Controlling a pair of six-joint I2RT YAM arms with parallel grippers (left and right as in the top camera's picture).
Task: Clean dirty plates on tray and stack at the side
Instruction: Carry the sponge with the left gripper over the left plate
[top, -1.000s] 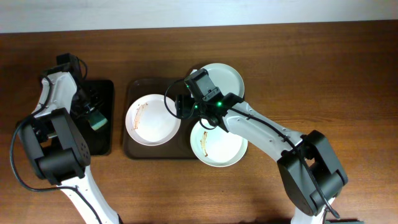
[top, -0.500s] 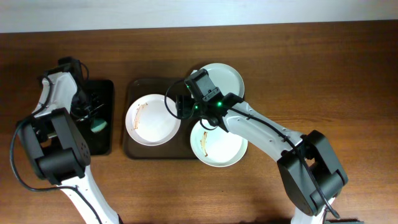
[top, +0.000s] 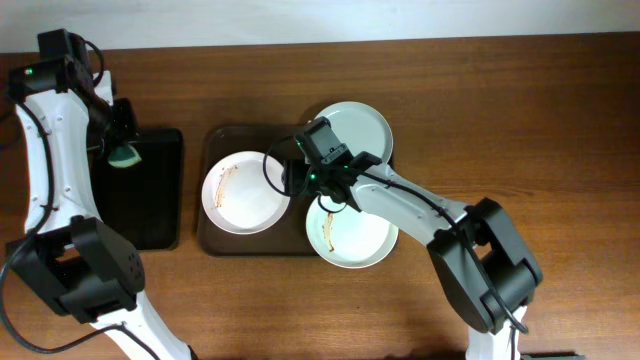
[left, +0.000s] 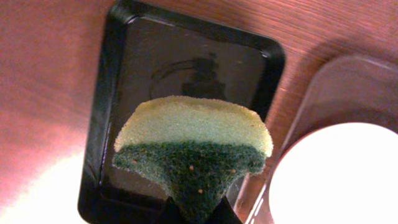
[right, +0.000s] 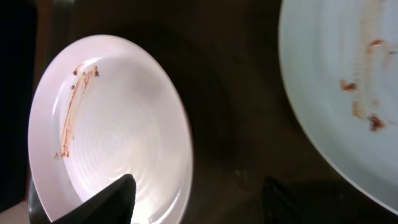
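Three plates sit on the dark brown tray (top: 212, 238): a white one with a brown smear (top: 245, 192) at the left, a pale one (top: 358, 128) at the back and a smeared one (top: 352, 235) at the front right. My left gripper (top: 122, 150) hangs above the back of the black tray, shut on a yellow-green sponge (left: 193, 140). My right gripper (right: 198, 186) is open low over the brown tray (right: 236, 112). One finger (right: 118, 193) is over the left plate (right: 112, 130), and that plate's right rim lies between the fingers. The smeared plate (right: 342, 81) lies at the right.
A narrow glossy black tray (top: 150, 195) lies left of the brown tray and shows under the sponge in the left wrist view (left: 124, 62). The wooden table (top: 520, 120) stretches to the right. The left plate's edge (left: 336, 174) appears at the lower right there.
My left gripper closed on the sponge in the black tray, lifted it out and moved it toward the back left. The right arm stayed over the brown tray.
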